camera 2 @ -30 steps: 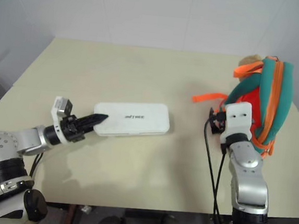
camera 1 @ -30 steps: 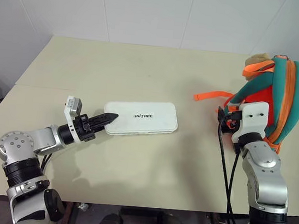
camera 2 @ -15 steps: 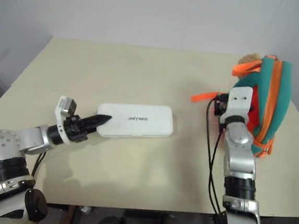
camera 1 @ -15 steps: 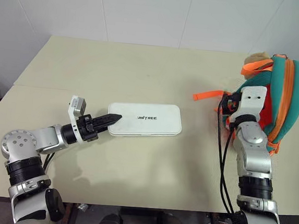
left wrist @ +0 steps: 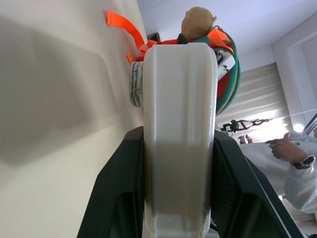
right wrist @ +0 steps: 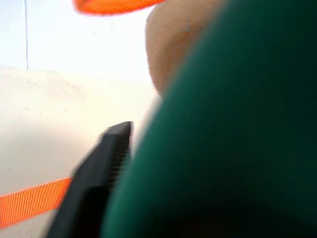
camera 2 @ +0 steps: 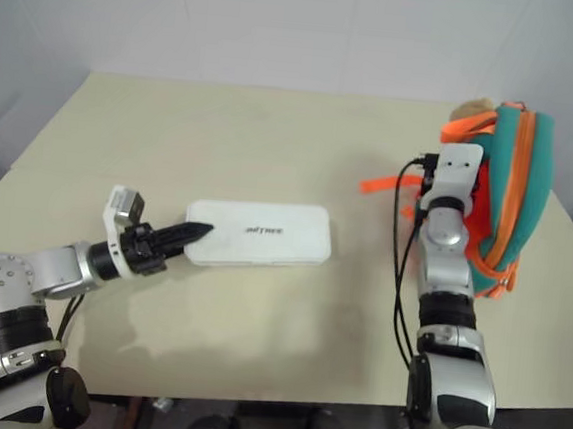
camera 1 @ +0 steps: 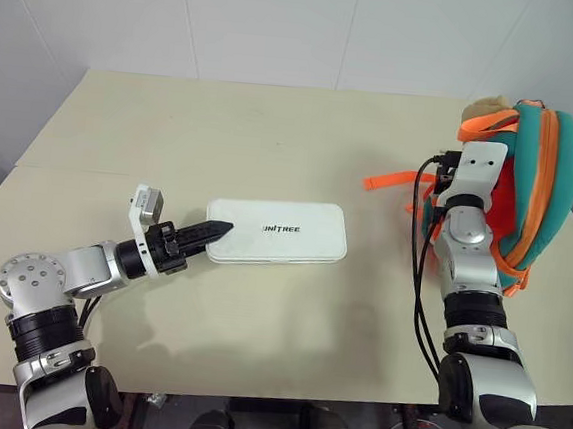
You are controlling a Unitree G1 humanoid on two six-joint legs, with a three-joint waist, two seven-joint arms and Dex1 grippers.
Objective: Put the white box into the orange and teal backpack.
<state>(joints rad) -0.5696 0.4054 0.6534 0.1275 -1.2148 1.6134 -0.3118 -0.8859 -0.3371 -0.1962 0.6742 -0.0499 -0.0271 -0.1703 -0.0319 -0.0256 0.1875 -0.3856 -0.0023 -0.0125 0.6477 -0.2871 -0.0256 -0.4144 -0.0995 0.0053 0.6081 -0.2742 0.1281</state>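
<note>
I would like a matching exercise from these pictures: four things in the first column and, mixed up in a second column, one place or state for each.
Column one:
1. white box
2. backpack
3. loose orange strap
4. left gripper

Column two:
A. stands upright at the table's right edge
B. is held level above the middle of the table
C. closed on the box's left end
D. trails flat on the table, to the left of the backpack

Pairs: 1-B, 2-A, 3-D, 4-C
</note>
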